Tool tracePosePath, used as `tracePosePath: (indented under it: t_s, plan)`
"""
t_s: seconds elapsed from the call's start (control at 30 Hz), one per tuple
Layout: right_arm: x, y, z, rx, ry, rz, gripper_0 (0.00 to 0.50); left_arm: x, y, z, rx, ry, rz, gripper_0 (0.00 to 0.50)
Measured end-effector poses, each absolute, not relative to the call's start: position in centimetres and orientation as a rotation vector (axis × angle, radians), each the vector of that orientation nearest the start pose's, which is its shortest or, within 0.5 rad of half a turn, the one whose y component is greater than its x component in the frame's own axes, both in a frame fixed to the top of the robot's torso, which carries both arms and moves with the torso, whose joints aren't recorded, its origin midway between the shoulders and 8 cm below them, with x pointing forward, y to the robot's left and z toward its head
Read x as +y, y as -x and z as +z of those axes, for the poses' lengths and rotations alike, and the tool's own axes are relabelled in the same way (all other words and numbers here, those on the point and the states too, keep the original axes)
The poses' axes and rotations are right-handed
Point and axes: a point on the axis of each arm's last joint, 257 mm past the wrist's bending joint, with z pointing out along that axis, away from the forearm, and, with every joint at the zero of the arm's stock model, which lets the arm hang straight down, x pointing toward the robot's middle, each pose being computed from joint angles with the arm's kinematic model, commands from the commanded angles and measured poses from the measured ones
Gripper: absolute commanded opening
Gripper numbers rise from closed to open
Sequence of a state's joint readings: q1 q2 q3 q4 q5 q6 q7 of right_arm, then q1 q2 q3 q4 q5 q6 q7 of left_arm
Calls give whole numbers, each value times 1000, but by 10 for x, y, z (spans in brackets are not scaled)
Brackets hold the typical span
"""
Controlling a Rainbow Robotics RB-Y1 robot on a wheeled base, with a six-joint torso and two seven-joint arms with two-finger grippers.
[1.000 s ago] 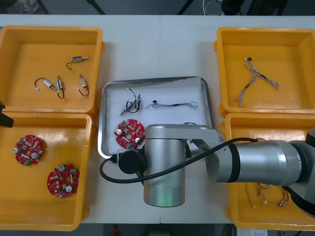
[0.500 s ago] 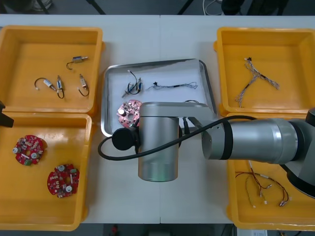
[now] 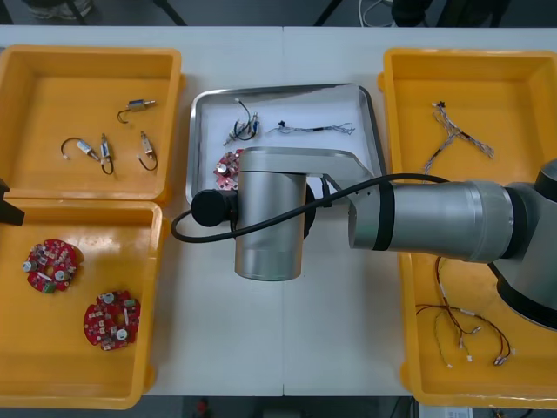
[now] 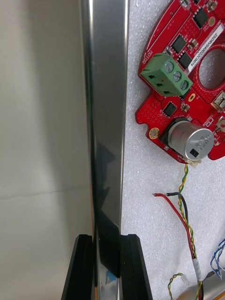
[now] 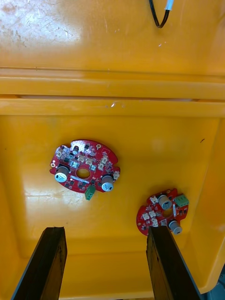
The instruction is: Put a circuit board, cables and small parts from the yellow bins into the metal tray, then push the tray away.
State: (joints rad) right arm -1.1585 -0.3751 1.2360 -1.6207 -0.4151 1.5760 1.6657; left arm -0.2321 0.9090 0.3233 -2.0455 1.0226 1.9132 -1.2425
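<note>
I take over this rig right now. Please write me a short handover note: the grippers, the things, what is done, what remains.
Right gripper: shut on the rim of the metal tray, pushing it.
Left gripper: open, parked over the near left yellow bin, two spare boards in it.
Tray: one circuit board, a red and yellow cable and other cables inside.
Done: loading; the tray has slid away from the robot over the last second.
Left: finish the push, then release the rim.

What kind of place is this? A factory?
Probably a robot workbench for sorting electronics, maybe in a lab. Yellow bins hold red circuit boards and cables, and the right claw grips a metal tray. The left claw hovers over boards.
</note>
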Motion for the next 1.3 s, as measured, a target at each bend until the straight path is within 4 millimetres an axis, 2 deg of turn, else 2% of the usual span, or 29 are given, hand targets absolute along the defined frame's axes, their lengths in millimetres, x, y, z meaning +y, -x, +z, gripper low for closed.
tracePosePath:
  t_s: [0.47,0.73,1.3]
  plan:
    - [-3,-525,-215,1835,1739,-846,0,389,-378,-144,2739,52,-68,500]
    - [8,-547,-207,1824,1682,-793,0,389,-378,-144,2739,52,-68,500]
    - [9,-589,-189,1756,1630,-799,0,389,-378,-144,2739,52,-68,500]
